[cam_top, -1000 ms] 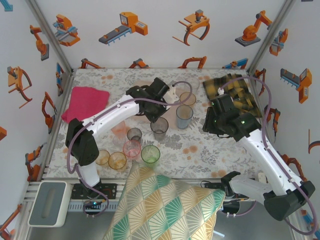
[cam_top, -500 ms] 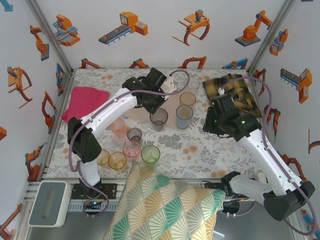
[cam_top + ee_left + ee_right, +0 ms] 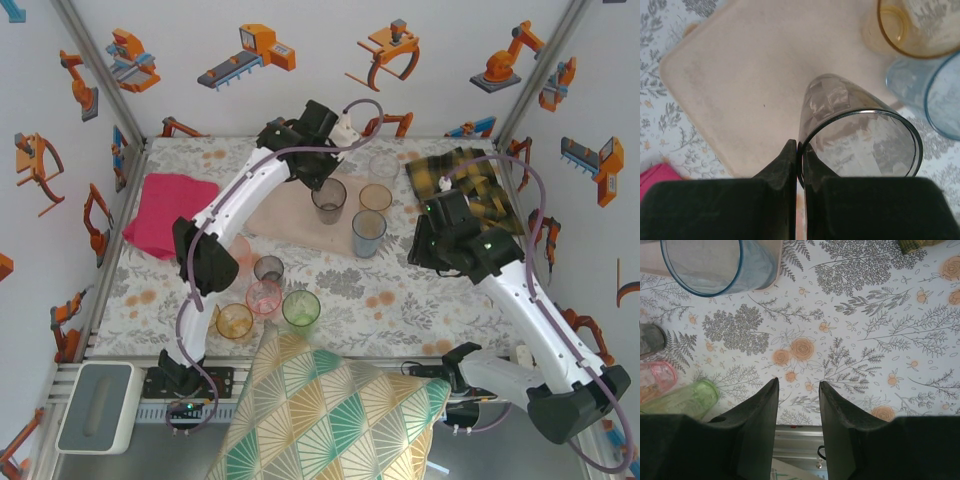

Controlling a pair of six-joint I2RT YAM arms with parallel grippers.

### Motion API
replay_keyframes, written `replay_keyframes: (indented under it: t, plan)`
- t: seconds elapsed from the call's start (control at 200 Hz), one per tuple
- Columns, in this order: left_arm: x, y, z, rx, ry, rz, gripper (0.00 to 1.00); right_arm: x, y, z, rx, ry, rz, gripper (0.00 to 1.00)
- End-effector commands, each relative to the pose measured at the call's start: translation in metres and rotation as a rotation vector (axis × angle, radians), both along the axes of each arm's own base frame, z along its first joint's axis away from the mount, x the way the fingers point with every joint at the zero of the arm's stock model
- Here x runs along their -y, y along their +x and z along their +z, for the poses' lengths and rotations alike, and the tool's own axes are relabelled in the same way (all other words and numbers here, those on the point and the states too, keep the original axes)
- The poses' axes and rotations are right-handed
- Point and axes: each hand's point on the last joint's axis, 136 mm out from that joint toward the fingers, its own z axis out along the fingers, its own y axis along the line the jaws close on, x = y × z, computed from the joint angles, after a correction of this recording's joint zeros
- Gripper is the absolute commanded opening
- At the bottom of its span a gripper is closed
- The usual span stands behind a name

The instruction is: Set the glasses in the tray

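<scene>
On the flower-patterned bench (image 3: 420, 290) the tray (image 3: 280, 215) is seen at the far middle. A smoky grey glass (image 3: 840, 110) is pinched by its rim over the tray in the closed left gripper (image 3: 800, 152). The right gripper (image 3: 798, 400) is seen partly open and empty above the bench, and other glasses (image 3: 265, 298) are grouped at the near left.

Table (image 3: 430, 300), floral print. Tray (image 3: 290, 220) flat toward the far side. Left of tray: magenta cloth (image 3: 165, 205), crumpled. Right of tray: yellow-black plaid cloth (image 3: 465, 185), rumpled. Nearer than tray, clustered upright: grey tumbler (image 3: 268, 268), pink tumbler (image 3: 264, 297), green tumbler (image 3: 301, 308), amber tumbler (image 3: 235, 321).
</scene>
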Motion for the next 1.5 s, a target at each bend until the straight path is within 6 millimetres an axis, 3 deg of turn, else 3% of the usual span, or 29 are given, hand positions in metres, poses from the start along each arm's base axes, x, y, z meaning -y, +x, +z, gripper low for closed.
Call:
replay_keyframes:
  t: [0.0, 0.18, 0.436, 0.711, 0.941, 1.197, 1.497]
  plan:
    - [-0.001, 0.014, 0.011, 0.024, -0.016, 0.000, 0.07, 0.007, 0.001, 0.001, 0.019, -0.006, -0.032, 0.38]
    - [0.005, 0.039, 0.003, 0.067, -0.041, 0.020, 0.08, 0.011, 0.002, 0.000, 0.034, -0.012, -0.060, 0.38]
    - [0.011, 0.054, 0.002, 0.089, -0.088, 0.041, 0.09, 0.014, 0.001, -0.002, 0.036, -0.013, -0.074, 0.38]
    - [0.006, 0.034, 0.011, 0.032, -0.111, 0.038, 0.10, 0.015, -0.003, 0.000, 0.047, 0.008, -0.077, 0.38]
    - [0.006, 0.032, 0.018, 0.037, -0.122, 0.035, 0.10, 0.017, -0.009, -0.004, 0.047, 0.030, -0.094, 0.38]
    - [0.009, 0.027, 0.009, -0.019, -0.139, 0.037, 0.10, 0.018, -0.011, -0.004, 0.044, 0.036, -0.104, 0.38]
    - [0.011, -0.001, 0.002, -0.131, -0.149, 0.018, 0.11, 0.015, -0.005, -0.007, 0.031, 0.028, -0.103, 0.38]
